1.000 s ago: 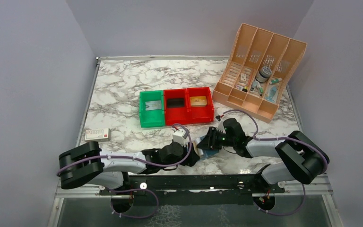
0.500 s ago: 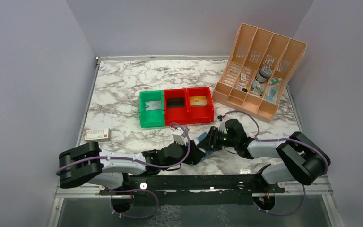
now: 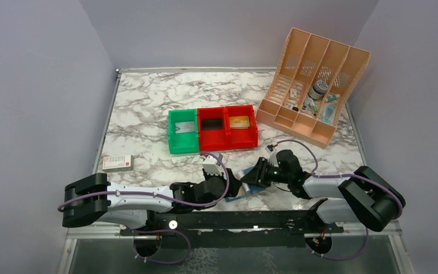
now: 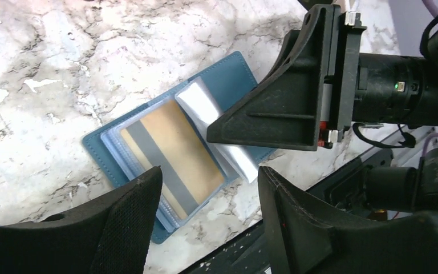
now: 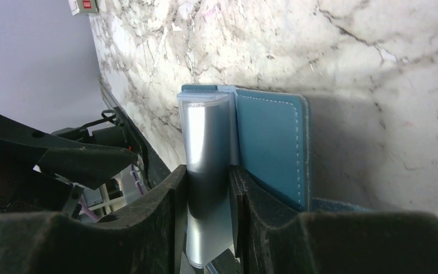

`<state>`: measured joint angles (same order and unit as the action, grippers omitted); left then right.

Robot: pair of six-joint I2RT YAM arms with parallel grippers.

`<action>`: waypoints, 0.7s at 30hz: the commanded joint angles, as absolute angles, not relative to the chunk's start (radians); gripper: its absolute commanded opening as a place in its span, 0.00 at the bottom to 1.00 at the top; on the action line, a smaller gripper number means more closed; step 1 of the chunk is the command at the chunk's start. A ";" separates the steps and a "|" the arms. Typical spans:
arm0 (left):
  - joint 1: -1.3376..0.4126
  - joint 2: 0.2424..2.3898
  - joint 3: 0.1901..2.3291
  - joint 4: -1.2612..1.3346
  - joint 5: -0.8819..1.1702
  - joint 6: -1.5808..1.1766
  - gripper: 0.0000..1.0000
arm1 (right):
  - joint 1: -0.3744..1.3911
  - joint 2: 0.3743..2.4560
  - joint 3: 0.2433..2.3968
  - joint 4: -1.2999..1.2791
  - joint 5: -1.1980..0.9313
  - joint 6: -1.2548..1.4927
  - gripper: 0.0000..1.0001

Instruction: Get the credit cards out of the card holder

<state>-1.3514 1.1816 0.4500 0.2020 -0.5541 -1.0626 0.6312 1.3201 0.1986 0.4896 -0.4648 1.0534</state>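
While both arms have stayed close to the near table edge over the last second, the top view shows the wallet [image 3: 240, 190] stayed with them. It now sits between the left gripper [image 3: 232, 187] and right gripper [image 3: 255, 174]. A tan card [image 3: 239, 121] lies in the red bin [image 3: 250, 137], well beyond both. Left wrist: left gripper wide open, empty, hovering over the opened wallet. The gold card [image 4: 171, 142] is straight below the gap between its fingers, in a clear pocket. Right gripper is just ahead, pinching the next leaf. Right wrist: fingers have narrowed and are nipped on the grey card [image 5: 205, 131] in its clear sleeve, holding that leaf up. The blue panel is just right of the fingers. Read: gold card is exposed but not out; left looks set to take it.
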 commanded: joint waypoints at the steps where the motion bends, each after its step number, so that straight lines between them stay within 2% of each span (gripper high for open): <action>1: -1.402 1.171 0.517 0.085 -0.671 -1.086 0.65 | 0.632 1.327 0.143 0.656 -0.462 1.137 0.32; 3: -1.414 1.185 0.534 0.090 -0.661 -1.071 0.67 | 0.632 1.331 0.134 0.670 -0.457 1.147 0.32; 9: -1.414 1.261 0.471 0.370 -0.518 -1.023 0.66 | 0.632 1.325 0.142 0.637 -0.437 1.144 0.32; 13: -1.415 1.355 0.530 0.374 -0.479 -1.001 0.71 | 0.632 1.314 0.138 0.623 -0.426 1.134 0.33; 21: -1.414 1.445 0.553 0.425 -0.490 -1.021 0.69 | 0.632 1.284 0.140 0.593 -0.423 1.123 0.34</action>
<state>-1.4097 1.4288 0.5312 0.3416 -0.5007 -1.0267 0.6312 1.3117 0.1390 0.5854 -0.4484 1.1290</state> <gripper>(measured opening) 0.695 0.333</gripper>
